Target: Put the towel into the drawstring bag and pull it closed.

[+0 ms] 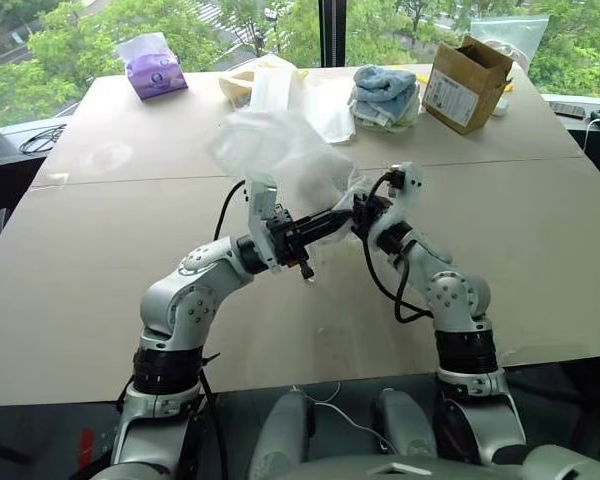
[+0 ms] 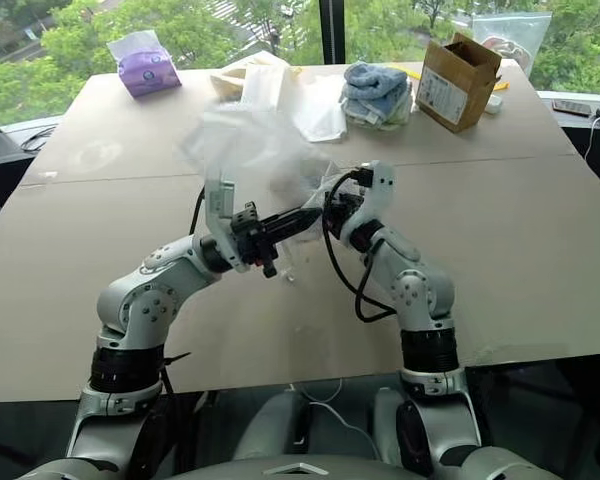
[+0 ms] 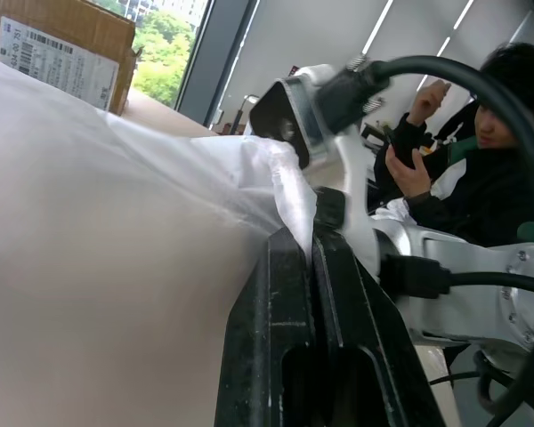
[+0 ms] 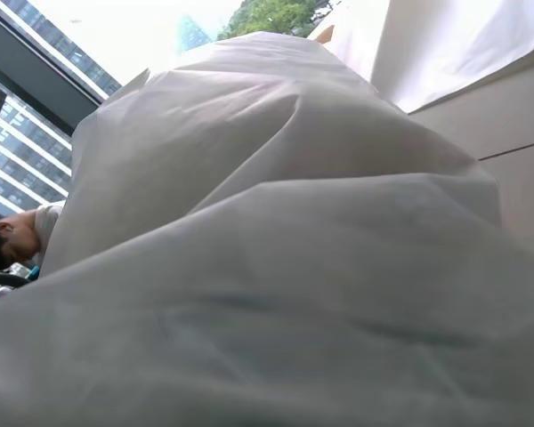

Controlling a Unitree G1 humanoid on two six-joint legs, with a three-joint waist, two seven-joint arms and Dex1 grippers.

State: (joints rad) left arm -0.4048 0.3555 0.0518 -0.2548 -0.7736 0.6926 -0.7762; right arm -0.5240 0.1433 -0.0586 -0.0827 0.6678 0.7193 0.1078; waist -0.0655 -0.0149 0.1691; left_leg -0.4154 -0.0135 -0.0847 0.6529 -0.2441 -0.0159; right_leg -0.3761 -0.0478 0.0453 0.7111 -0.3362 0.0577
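— Between the two claws, what is held?
— At the left gripper (image 1: 342, 217) the two black fingers (image 3: 289, 338) are pressed flat together on a pinch of thin white fabric, the edge of the drawstring bag (image 1: 280, 150). The bag rises just above and beyond that claw, lifted off the table (image 1: 130, 290), puffed out, crinkled and slightly see-through.

— And the right claw?
— The right gripper (image 1: 365, 212) meets the left one tip to tip, right against the same bunched edge of the bag. Its fingers are buried in fabric; they are slightly parted, but I cannot tell whether they hold anything. From its wrist, folds of soft white cloth cover nearly everything.

— The towel?
— I cannot make it out; the bag's cloudy wall hides whatever is inside. The cords are too fine to pick out either.

— Farther out from the claws?
— Well beyond the bag, near the far table edge, lie flat white bags (image 1: 325, 105), a folded stack of blue and pale towels (image 1: 385, 95), an open cardboard box (image 1: 467, 82) and a purple tissue pack (image 1: 155, 68). Behind the right claw's arm a person (image 3: 463, 169) in dark clothes sits, partly cut off
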